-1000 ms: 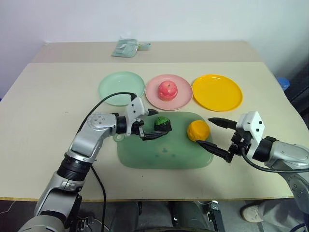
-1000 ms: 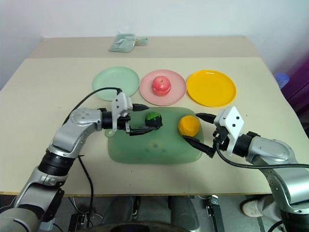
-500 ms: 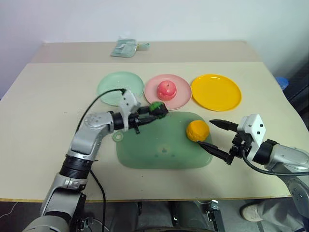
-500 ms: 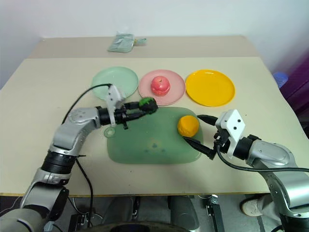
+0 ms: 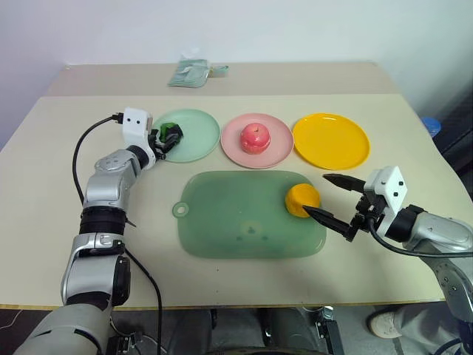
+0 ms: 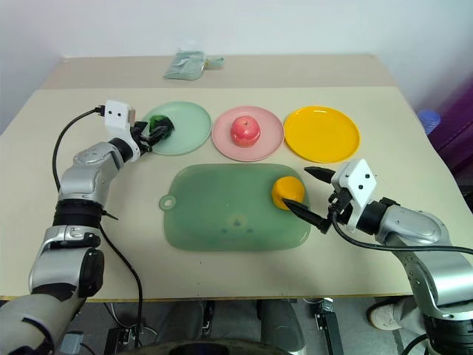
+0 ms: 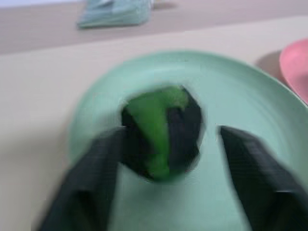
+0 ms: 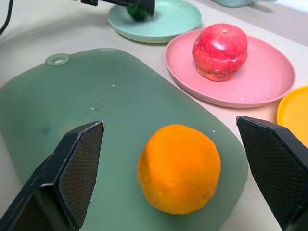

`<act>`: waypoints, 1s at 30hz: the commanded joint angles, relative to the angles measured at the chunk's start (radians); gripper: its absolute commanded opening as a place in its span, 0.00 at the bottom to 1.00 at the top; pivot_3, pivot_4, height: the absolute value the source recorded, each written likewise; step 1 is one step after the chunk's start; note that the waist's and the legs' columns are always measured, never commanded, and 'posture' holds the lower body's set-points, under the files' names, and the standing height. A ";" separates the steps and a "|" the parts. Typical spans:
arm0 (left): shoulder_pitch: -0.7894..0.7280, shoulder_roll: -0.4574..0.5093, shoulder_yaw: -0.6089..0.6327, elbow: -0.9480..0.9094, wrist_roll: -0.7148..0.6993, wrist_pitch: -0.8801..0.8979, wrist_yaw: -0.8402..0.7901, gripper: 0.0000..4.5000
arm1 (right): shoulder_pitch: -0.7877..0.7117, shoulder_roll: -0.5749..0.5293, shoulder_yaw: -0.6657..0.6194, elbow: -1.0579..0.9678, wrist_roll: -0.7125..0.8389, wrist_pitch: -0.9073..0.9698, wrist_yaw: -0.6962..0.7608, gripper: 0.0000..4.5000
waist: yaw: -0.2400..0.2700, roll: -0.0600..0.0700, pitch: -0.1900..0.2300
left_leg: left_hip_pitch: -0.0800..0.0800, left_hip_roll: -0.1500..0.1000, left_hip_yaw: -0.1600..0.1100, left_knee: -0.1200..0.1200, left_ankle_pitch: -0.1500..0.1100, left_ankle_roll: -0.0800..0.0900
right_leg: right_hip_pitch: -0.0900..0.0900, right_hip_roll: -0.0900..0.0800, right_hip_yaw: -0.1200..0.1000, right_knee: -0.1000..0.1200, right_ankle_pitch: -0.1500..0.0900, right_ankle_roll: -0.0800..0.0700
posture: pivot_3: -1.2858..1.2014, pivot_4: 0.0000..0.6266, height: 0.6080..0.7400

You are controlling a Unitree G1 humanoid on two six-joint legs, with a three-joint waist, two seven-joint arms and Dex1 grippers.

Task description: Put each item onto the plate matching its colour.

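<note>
Landmark: pale mint green round plate (image 7: 250, 101).
Lump: dark green-and-black round lump (image 7: 161, 132), on plate.
Fingers: black gripper fingers (image 7: 89, 192) spread, flanking lump.
Edge: pink plate (image 7: 294, 65) beside mint plate.

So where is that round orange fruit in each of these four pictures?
Left eye view: round orange fruit on the right end of the translucent green tray.
Right eye view: same spot, right end of the tray.
Left wrist view: not in it.
Right wrist view: low in the middle, between the two black fingers.
Shared landmark: the red-pink apple on the pink round plate, beyond the orange.
</note>
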 commanded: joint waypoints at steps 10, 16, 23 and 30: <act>0.414 0.072 -0.092 -0.686 -0.233 0.012 -0.365 0.90 | -0.036 0.051 0.090 0.017 -0.063 0.042 -0.105 1.00 | -0.005 0.001 -0.001 | 0.001 0.004 0.000 -0.003 0.000 0.000 | -0.002 -0.001 0.004 0.000 0.000 0.000 | 0.52 0.24 1.00; 0.574 0.127 -0.230 -0.891 -0.238 0.057 -0.469 0.90 | -0.093 0.096 0.158 0.103 -0.101 0.064 -0.132 1.00 | -0.001 0.001 -0.001 | 0.003 0.003 0.001 -0.003 0.001 -0.001 | 0.000 0.000 0.003 0.001 0.000 0.000 | 0.52 0.24 1.00; 0.609 0.107 -0.222 -0.986 -0.279 0.123 -0.416 0.90 | -0.105 0.116 0.165 0.148 -0.149 0.018 -0.135 0.65 | -0.004 0.001 -0.001 | 0.002 0.003 0.001 -0.003 0.001 -0.001 | 0.000 0.000 0.003 0.001 0.000 -0.001 | 0.52 0.24 1.00; 0.674 0.095 -0.173 -0.976 -0.267 0.095 -0.346 0.90 | -0.261 0.179 0.108 0.253 -0.181 -0.014 -0.222 0.64 | -0.008 0.001 -0.001 | 0.003 0.004 0.000 -0.004 0.001 -0.001 | -0.001 0.001 0.003 0.001 0.000 -0.001 | 0.52 0.24 1.00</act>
